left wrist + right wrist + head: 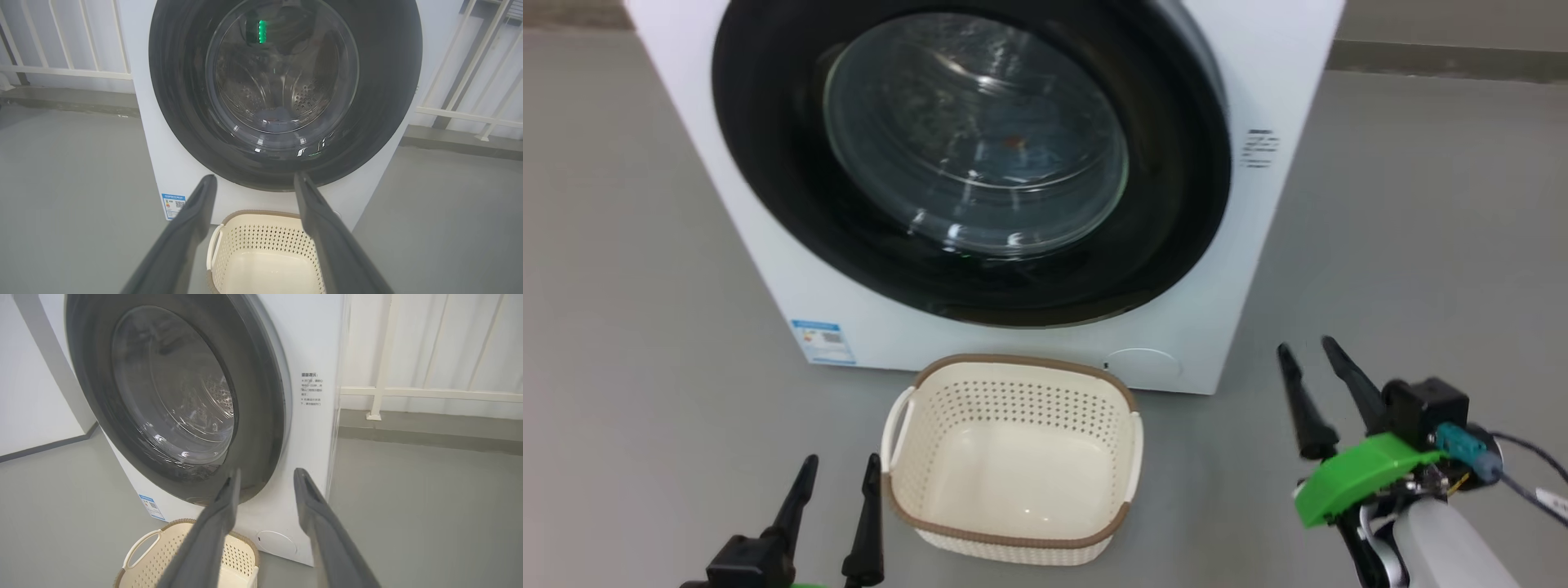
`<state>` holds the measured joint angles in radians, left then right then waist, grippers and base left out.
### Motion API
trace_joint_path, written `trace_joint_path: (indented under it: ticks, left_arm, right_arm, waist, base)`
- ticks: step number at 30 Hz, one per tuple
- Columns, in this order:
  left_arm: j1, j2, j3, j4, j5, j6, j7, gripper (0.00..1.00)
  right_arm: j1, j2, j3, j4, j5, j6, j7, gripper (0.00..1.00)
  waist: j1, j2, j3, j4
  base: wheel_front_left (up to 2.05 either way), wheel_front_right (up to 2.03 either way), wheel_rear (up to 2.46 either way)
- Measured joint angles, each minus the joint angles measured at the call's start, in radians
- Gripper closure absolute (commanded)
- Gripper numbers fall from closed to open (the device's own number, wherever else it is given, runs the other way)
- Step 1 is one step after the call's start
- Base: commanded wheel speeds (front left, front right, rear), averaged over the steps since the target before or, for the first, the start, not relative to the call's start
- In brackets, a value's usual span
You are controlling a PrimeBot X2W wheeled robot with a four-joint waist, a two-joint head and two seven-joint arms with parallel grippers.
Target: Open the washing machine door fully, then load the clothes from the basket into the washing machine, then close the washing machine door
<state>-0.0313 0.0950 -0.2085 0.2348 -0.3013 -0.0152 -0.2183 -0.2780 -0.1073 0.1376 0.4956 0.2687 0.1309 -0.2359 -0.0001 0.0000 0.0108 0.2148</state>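
Smooth grey floor runs back to a white railing. The boxy white washing machine fills the upper centre, and its round glossy black washing machine door, with domed glass, lies shut. The blue label sticker is unreadable. At lower centre sits the perforated cream basket with its brown woven rim. The left gripper at lower left and the right gripper at lower right both have their jaws apart, holding nothing.

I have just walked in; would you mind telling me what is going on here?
The door of the washing machine looks shut. The basket on the floor before it is empty, and bluish fabric seems to lie behind the door glass. The left hand and right hand are open and hold nothing.
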Motion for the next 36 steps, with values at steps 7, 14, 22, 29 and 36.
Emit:
trace_joint_path:
  ticks: [7,14,22,29,36]
  left_arm:
    - [0.016,0.009,0.005,-0.004,-0.006,0.016,0.007,0.00]
    - [0.016,0.018,0.008,-0.008,-0.007,0.025,0.007,0.00]
    - [0.029,0.020,0.011,-0.008,-0.015,0.035,0.007,0.00]
    - [0.038,0.028,0.011,-0.008,-0.015,0.043,0.006,0.00]
    - [0.039,0.036,0.011,-0.009,-0.020,0.049,0.006,0.00]
  right_arm:
    - [0.116,0.026,-0.050,-0.125,-0.051,0.000,0.062,0.00]
    - [0.224,0.041,-0.088,-0.263,-0.093,0.000,0.121,0.00]
    - [0.354,0.055,-0.145,-0.402,-0.112,0.000,0.182,0.00]
    - [0.415,0.065,-0.172,-0.467,-0.114,0.000,0.213,0.00]
    - [0.432,0.068,-0.183,-0.490,-0.115,0.000,0.230,0.00]
  waist:
    - [0.0000,0.0000,-0.013,-0.084]
    - [0.0001,0.0000,-0.018,-0.144]
    - [0.0001,0.0000,-0.026,-0.181]
    - [0.0000,0.0000,-0.033,-0.190]
    - [0.0000,0.0000,-0.036,-0.190]
  base:
    - [0.00,0.00,0.00]
    - [0.00,0.00,0.00]
    - [0.00,0.00,0.00]
    - [0.00,0.00,0.00]
    - [0.00,0.00,0.00]
